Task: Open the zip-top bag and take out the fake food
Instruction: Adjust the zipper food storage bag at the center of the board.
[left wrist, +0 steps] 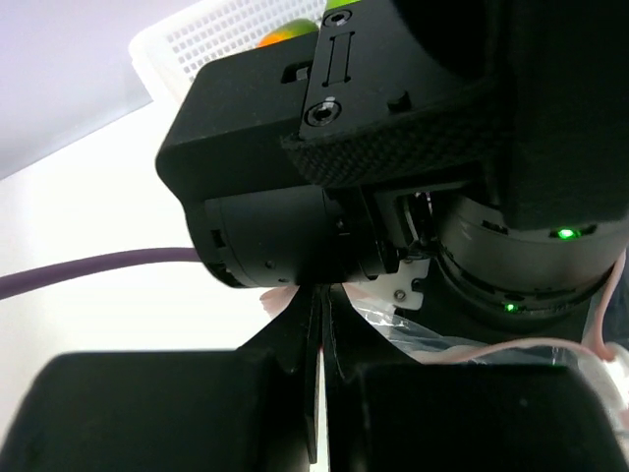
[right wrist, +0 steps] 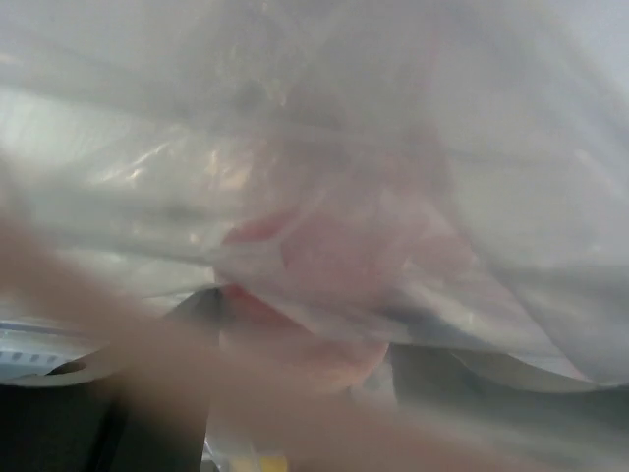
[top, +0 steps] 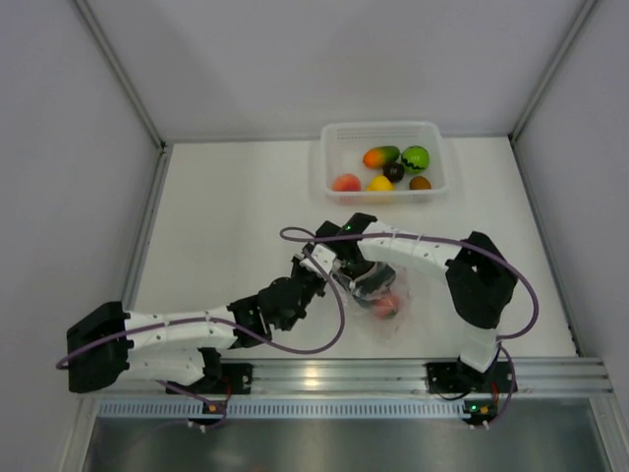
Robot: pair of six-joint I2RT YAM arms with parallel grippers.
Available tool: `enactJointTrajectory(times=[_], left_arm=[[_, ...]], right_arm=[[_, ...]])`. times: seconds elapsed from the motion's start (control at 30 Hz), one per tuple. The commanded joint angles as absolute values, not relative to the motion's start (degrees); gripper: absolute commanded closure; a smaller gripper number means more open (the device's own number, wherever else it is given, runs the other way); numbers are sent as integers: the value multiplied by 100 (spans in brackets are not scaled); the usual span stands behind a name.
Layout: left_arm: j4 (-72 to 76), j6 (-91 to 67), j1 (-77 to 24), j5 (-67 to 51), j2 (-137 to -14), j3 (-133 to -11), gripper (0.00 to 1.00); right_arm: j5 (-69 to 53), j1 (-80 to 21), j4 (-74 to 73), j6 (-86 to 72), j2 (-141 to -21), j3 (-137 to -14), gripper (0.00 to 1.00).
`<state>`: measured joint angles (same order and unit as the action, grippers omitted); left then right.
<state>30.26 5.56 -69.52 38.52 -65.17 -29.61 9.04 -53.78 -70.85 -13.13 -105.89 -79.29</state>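
Note:
The clear zip-top bag point(top: 396, 313) lies near the front of the table, under both wrists. My left gripper point(top: 313, 267) is shut on the bag's pink-red zip edge point(left wrist: 267, 301), and clear plastic point(left wrist: 442, 329) trails to the right. My right gripper point(top: 371, 287) reaches into the bag. Its dark fingers point(right wrist: 192, 313) stand on either side of a pink-red fruit point(right wrist: 310, 339) and close against it. Blurred plastic covers most of the right wrist view. From above, that fruit point(top: 385, 306) shows through the bag. Several other fake fruits lie in the white tray point(top: 330, 175): mango point(top: 380, 156), green with black marks point(top: 416, 158), yellow point(top: 380, 183), peach-orange point(top: 346, 183).
The tray stands at the back, right of the middle, and its mesh wall shows in the left wrist view point(left wrist: 211, 34). The right arm's wrist point(left wrist: 393, 147) fills most of that view, close in front of my left fingers. A purple cable point(top: 324, 339) loops between the arms.

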Motion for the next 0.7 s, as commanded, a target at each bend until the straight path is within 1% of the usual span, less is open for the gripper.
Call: enactJointTrajectory(times=[0.0,0.13,0.2,0.53,0.67], left_arm=[[3990,536,-6864,3920,-6390,-3349,100],[3999,282,-6864,3586,-6249,-3305,100],[3999,194,-6864,3402,-6179,-3305,100],[4165,18,-6864,2804,-6003,-3191,100],[4219,26,-6864,2821,-6117,-3199,100]], right_arm=[[1133,-5687,-7085,-1405,-10134,-8235,80],[1511,-5652,-6567,-1713,-9801,-8306,82],[1635,-5599,-6294,-1871,-9669,-8218,87],[1608,-5581,-5177,-2540,-9211,-7753,89],[1898,-5581,-5054,-2900,-9079,-7726,89]])
